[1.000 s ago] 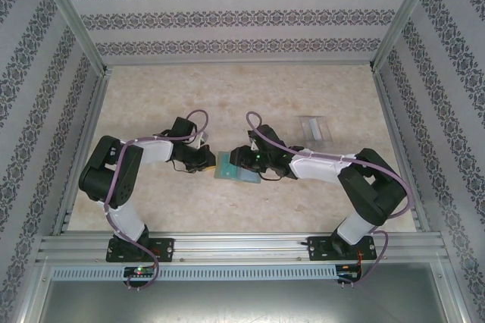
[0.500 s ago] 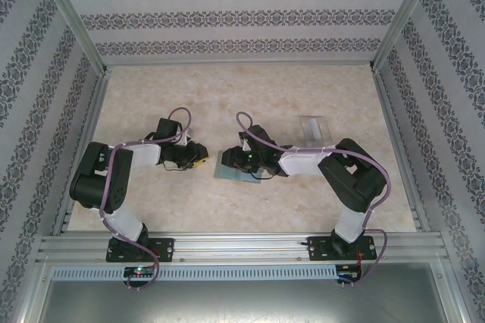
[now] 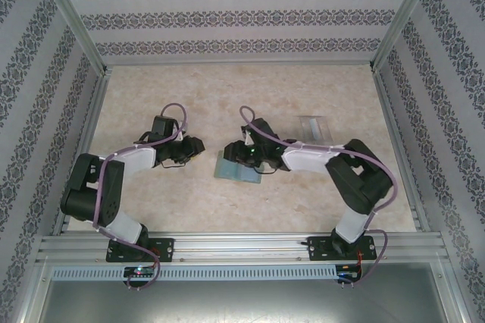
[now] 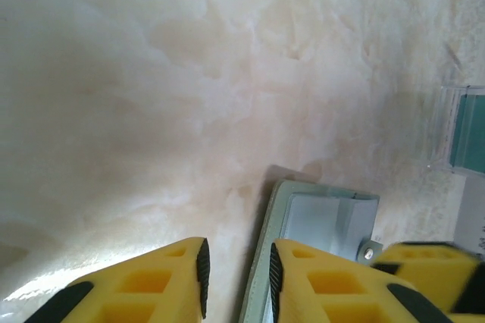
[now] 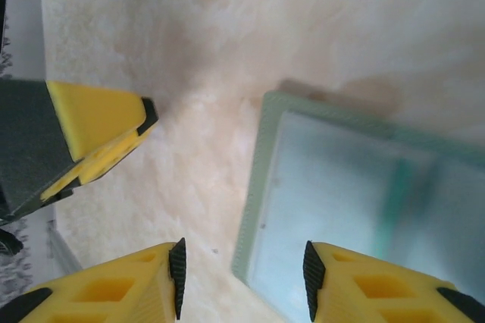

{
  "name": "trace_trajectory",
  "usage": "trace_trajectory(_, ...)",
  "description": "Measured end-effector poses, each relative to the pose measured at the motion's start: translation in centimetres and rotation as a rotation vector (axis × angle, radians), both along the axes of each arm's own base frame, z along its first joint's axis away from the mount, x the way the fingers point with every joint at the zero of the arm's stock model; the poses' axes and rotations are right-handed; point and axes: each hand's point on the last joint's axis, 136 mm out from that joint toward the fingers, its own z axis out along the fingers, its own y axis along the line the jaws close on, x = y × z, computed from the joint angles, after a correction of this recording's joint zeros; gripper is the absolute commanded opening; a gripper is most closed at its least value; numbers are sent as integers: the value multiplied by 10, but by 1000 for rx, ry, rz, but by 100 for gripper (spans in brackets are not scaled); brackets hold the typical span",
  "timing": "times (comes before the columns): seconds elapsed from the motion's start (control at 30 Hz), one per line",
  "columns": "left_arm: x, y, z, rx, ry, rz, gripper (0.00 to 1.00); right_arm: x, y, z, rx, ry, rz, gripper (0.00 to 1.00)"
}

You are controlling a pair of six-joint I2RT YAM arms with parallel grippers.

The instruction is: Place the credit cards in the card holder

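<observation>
The card holder (image 3: 236,169) lies open and flat on the table between the two arms, sage-green with a pale glossy inside (image 5: 356,194) and a snap tab (image 4: 369,251). My left gripper (image 3: 195,147) sits just left of it, open with a narrow empty gap (image 4: 236,274), and the holder's edge (image 4: 261,262) runs beside its right finger. My right gripper (image 3: 233,153) hovers over the holder's left corner, open (image 5: 242,274), with that corner under the gap. The credit cards (image 3: 314,127) are a pale, partly see-through stack at the back right, apart from both grippers (image 4: 458,130).
The table is pale marbled stone (image 3: 250,95), boxed in by patterned walls and metal rails (image 3: 235,247) at the near edge. The left gripper's yellow finger (image 5: 98,122) is close to the right gripper, at the upper left of the right wrist view.
The left arm has drawn back to the left, away from the card holder, and its jaws have opened a little. The right gripper has shifted slightly over the holder's left end.
</observation>
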Motion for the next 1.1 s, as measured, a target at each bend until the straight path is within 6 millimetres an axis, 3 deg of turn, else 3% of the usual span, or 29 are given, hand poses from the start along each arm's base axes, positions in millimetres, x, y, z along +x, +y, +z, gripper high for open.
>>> trace_trajectory(0.13, -3, -7, 16, 47, -74, -32, 34, 30, -45, 50, -98, -147, -76, 51)
trace_trajectory(0.3, -6, -9, 41, 115, -184, -54, 50, 62, -142, 109, -371, -367, -264, 68)
trace_trajectory(0.47, -5, -1, 57, 183, -263, -51, 72, 72, -235, 124, -626, -428, -409, 70)
trace_trajectory(0.57, -4, 7, 59, 234, -268, -40, 83, 76, -268, 113, -708, -391, -432, 70)
trace_trajectory(0.6, -4, 9, 59, 252, -265, -34, 87, 77, -274, 108, -730, -373, -425, 70)
trace_trajectory(0.63, -4, 12, 59, 269, -266, -29, 100, 77, -279, 101, -752, -353, -413, 70)
trace_trajectory(0.8, -11, 27, 67, 345, -285, -4, 99, 81, -280, 64, -845, -257, -258, 70)
trace_trajectory(0.97, -13, 40, 93, 395, -370, 40, 99, 86, -284, 41, -924, -205, -177, 68)
trace_trajectory(1.1, -14, 48, 102, 422, -395, 70, 99, 87, -287, 25, -963, -166, -147, 65)
